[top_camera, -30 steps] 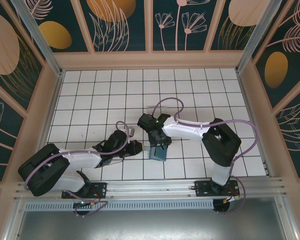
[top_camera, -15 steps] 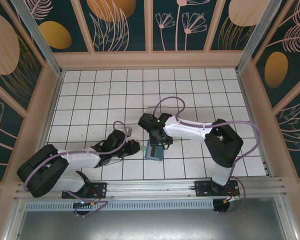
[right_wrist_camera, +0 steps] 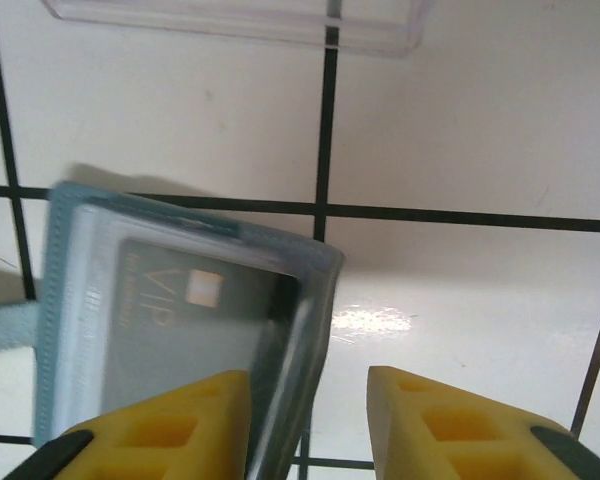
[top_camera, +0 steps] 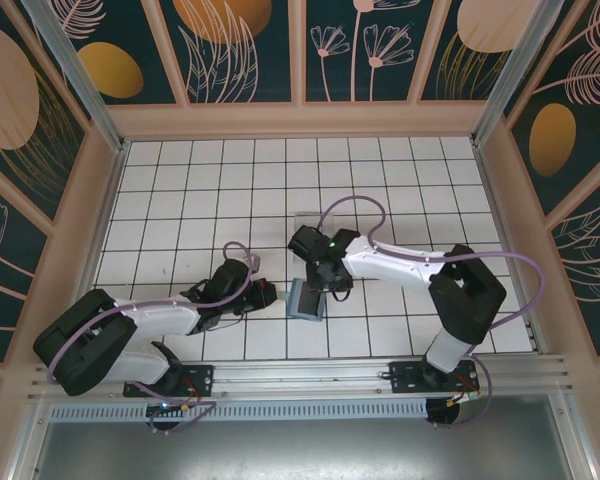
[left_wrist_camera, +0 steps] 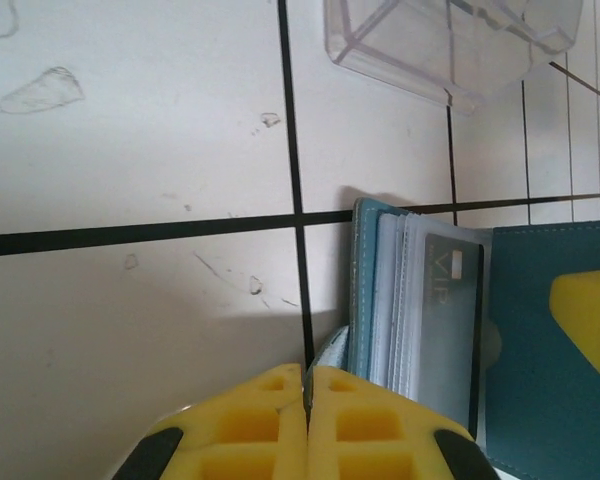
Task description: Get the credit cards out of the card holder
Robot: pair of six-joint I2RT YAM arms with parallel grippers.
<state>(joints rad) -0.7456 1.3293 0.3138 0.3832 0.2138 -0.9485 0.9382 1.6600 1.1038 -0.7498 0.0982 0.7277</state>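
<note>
Progress looks close to nil: the card holder (top_camera: 305, 298) lies open on the white tiled worktop (top_camera: 180, 180), low in the middle of the overhead frame. The dark card (right_wrist_camera: 185, 310), stamped VIP, sits fully inside its clear sleeve. Of the credit cards, that is the one I can make out. The pale one I cannot tell apart from the pale sleeves and lining stacked beside it in the left wrist view.

Left gripper (left_wrist_camera: 306, 385), at the bottom edge of its own view, has its jaws pressed together just by the holder's lower left corner as framed there. A pale strip curls out beside the tips, and whether it is nipped I cannot tell.

Right gripper (right_wrist_camera: 305, 390) has its jaws spread at the bottom of its view. One finger (right_wrist_camera: 180, 420) overlaps the lower part of the holder and the other stands over bare tile. The holder's right edge lies in the gap between them, with nothing visibly pinched.

Clear tray (right_wrist_camera: 230, 20) sits just beyond the holder, at the top of both wrist frames, apart from it.

Judged from this, the whole removal is left to do. A card's edge has to be caught and slid out of its sleeve while the holder is kept from sliding along, then the same again for the second card.
</note>
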